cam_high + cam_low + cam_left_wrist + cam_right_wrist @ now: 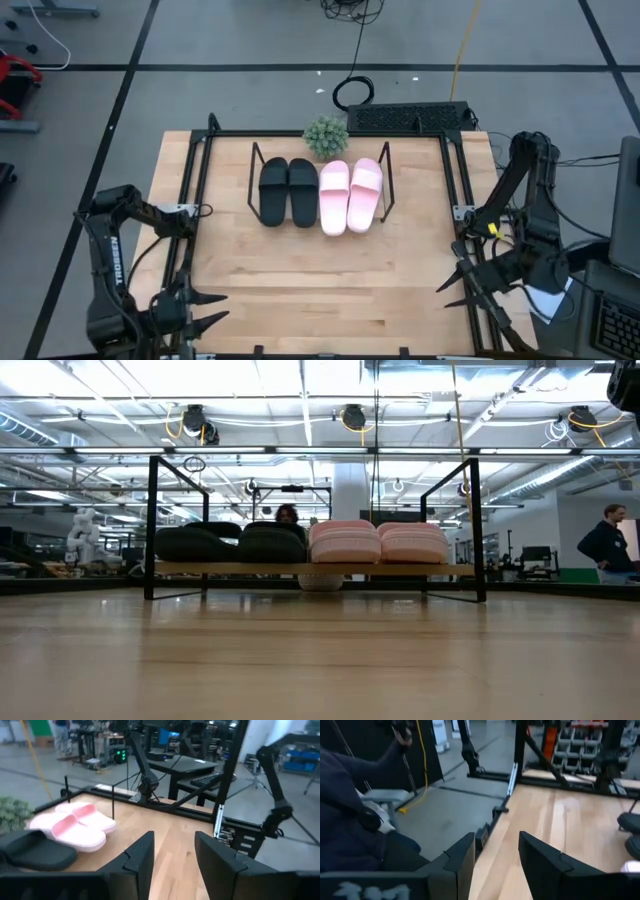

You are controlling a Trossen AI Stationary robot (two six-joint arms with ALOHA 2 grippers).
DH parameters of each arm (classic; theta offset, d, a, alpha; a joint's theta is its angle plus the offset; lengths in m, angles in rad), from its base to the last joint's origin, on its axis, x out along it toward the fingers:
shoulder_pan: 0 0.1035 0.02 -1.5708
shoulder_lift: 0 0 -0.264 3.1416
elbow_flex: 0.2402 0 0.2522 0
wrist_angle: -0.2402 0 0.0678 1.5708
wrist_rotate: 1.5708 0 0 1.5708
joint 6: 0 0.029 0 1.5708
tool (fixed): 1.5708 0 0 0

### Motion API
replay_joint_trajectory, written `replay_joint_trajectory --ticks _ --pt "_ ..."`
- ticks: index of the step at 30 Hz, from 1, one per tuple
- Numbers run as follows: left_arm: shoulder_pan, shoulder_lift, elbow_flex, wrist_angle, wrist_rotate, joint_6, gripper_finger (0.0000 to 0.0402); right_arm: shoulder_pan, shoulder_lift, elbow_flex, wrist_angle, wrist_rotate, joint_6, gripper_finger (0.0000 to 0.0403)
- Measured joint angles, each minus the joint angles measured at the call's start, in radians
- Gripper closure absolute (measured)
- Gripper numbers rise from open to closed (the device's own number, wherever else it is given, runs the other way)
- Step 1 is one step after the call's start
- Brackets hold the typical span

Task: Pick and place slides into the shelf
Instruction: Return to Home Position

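Observation:
The black pair of slides [288,190] and the pink pair [351,194] lie side by side on the shelf's [254,168] wooden board, between its thin black wire end frames, toward the table's far edge. The low view shows the black pair [232,543] and the pink pair [378,543] resting on the board [310,569]. My left gripper [208,309] is open at the near left corner, over bare table. My right gripper [452,282] is open at the near right edge. The left wrist view shows the pink slides [75,825] and a black slide [35,850] beyond its fingers.
A small green plant [326,135] stands just behind the shelf. A black frame [455,170] runs around the table edges. A keyboard [410,117] lies beyond the far edge. A seated person [350,820] is beside the table's near edge. Bare wood [320,280] stretches between the grippers.

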Motion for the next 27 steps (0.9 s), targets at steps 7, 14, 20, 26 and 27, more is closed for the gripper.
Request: replay_joint_trajectory --ticks 7,14,20,26,27 --pt "0.114 0.002 -0.09 0.175 0.05 0.06 0.0256 -0.024 -0.056 -0.124 0.178 -0.002 -0.087 0.0259" --pt "0.26 0.0 -0.149 0.311 0.129 0.23 0.0256 -0.139 -0.092 -0.229 0.26 -0.014 -0.113 0.0259" --pt "0.343 -0.068 -0.205 0.376 0.127 0.364 0.0256 -0.264 -0.161 -0.239 0.264 -0.167 -0.193 0.0259" --pt "0.432 -0.192 -0.371 0.631 0.157 0.548 0.0256 -0.338 -0.253 -0.239 0.222 -0.245 -0.288 0.0259" --pt "0.454 -0.215 -0.412 0.725 0.195 0.623 0.0256 -0.345 -0.27 -0.239 0.208 -0.244 -0.294 0.0259"
